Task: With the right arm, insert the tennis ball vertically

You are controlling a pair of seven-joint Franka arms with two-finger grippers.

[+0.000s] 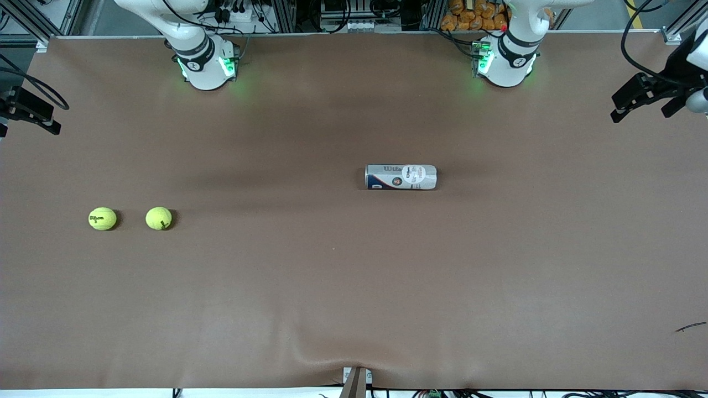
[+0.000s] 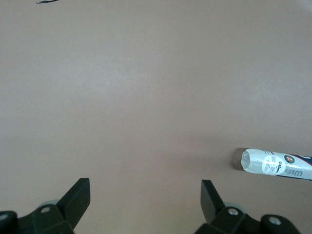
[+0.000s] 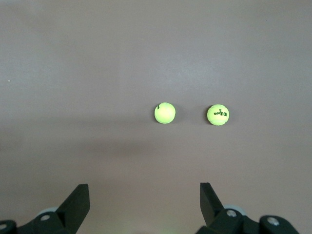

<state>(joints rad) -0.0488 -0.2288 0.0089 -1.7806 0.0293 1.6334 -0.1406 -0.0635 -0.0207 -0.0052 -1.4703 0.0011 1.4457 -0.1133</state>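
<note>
Two yellow-green tennis balls lie side by side toward the right arm's end of the table: one with a black logo (image 1: 103, 219) (image 3: 217, 115) and one plainer (image 1: 159, 218) (image 3: 165, 113). A white and blue ball can (image 1: 400, 177) (image 2: 275, 164) lies on its side near the table's middle, toward the left arm's base. My right gripper (image 3: 144, 195) hangs open high over bare table, with the balls well off its fingers. Likewise high over bare table, my left gripper (image 2: 145, 195) is open and empty. Both hands show at the front view's edges; the arm bases (image 1: 206, 61) (image 1: 506, 55) do too.
Brown mat (image 1: 354, 287) covers the whole table. My black grippers stick in at both ends (image 1: 650, 94) (image 1: 30, 110). A small dark scrap (image 1: 690, 327) lies near the left arm's end, close to the front camera. A clamp (image 1: 357, 381) grips the front edge.
</note>
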